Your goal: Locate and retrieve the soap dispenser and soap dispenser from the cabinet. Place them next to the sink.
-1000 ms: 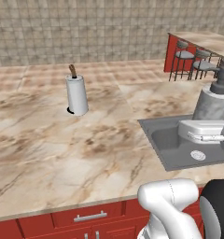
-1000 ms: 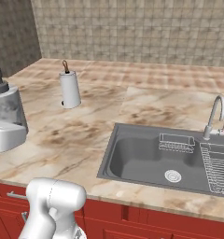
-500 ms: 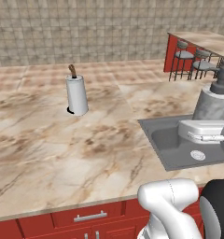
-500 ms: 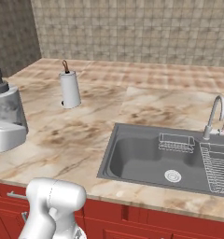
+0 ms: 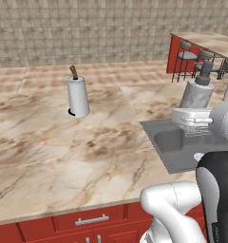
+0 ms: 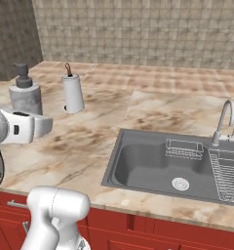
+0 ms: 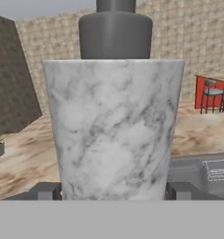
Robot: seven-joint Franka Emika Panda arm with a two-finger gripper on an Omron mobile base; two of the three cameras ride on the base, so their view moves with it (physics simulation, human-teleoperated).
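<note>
The arm has shifted since the earlier frames, but the gripper (image 7: 114, 191) stays clamped on one marbled soap dispenser (image 7: 114, 130), a finger (image 7: 47, 190) pressed to each side of its base, holding it upright in the air above the counter (image 5: 63, 156). One white paper-towel roll (image 5: 78, 97) stands on the marble well behind it, and one steel sink (image 6: 153, 166) lies to the side with one curved tap (image 6: 225, 122) and a wire rack (image 6: 228, 175). Three bar stools (image 5: 201, 66) stand by the far red counter.
</note>
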